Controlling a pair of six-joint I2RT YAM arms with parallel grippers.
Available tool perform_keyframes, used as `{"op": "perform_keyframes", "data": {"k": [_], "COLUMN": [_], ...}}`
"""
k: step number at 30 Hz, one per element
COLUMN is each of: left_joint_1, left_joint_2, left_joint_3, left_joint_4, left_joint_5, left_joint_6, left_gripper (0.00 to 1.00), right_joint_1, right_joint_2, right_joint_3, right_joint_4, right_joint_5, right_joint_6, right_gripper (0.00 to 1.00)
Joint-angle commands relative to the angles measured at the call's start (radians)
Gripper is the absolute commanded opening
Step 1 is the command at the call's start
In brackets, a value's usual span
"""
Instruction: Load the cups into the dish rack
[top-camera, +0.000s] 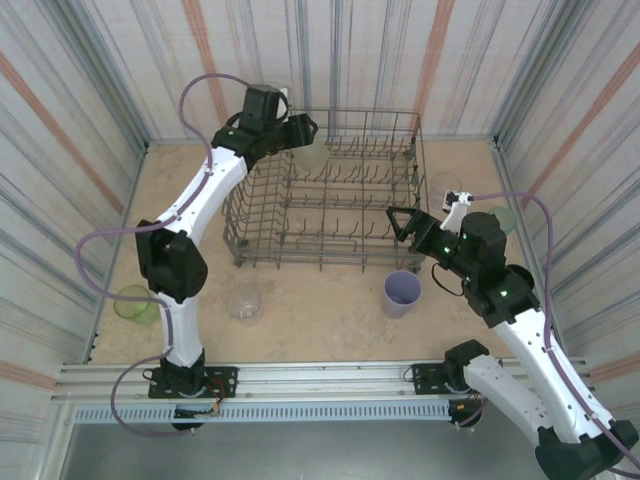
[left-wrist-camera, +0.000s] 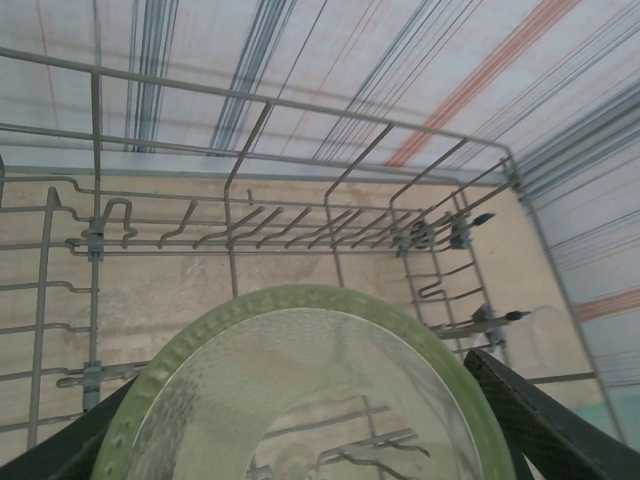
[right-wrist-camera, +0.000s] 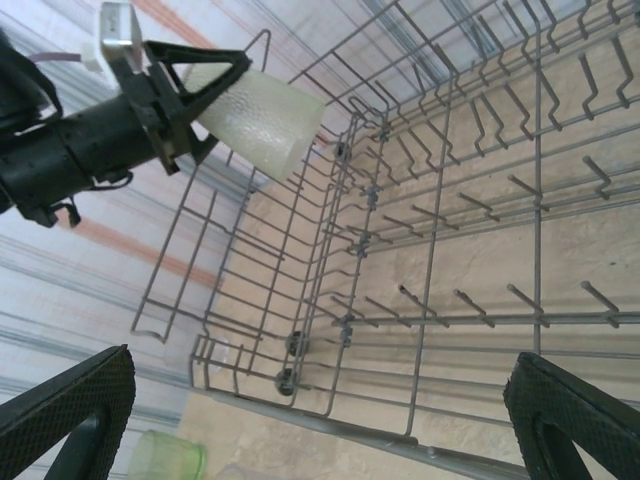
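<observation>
Olive-yellow and translucent with a pebbled wall, the tumbler looks like thin plastic. We judge it light, stiff enough to take a squeeze, and slick enough to twist if pinched too lightly. The left gripper is clamped on its narrower end, with the wide mouth pointing away from the wrist. It holds the tumbler above the far left corner of the dish rack, over the tines and apart from them. The right gripper hangs at the rack's near right corner, jaws spread wide with nothing between them.

More cups wait outside the rack. A lavender cup stands just in front of the near right corner. A clear tumbler stands in front of the near left corner. A bright green cup sits well off to the rack's near left. Another clear cup is just beside the right wall, and a teal cup lies farther right, partly hidden by the arm.

We would take each one across the body, below the lip, where the wall flexes least. The clear ones call for the most care, since their edges are hard to make out. The rack itself is rigid wire and heavy beside these cups. A tumbler lowered over a tine should sit without force.
</observation>
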Motion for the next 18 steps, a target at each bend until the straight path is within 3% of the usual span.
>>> {"op": "perform_keyframes", "data": {"k": [1,18], "left_joint_1": [-0.012,-0.05], "left_joint_2": [0.04,0.152], "left_joint_3": [0.053,0.078], "left_joint_4": [-0.024,0.025], "left_joint_5": [-0.06,-0.179], "left_joint_6": [0.096,0.214], "left_gripper": [0.21,0.18], "right_joint_1": [-0.008,0.005], "right_joint_2": [-0.011,-0.011], "right_joint_3": [-0.004,0.008], "right_joint_4": [-0.031,-0.039], "right_joint_5": [0.005,-0.021], "right_joint_6": [-0.026,-0.097], "right_gripper": [0.99,0.99]}}
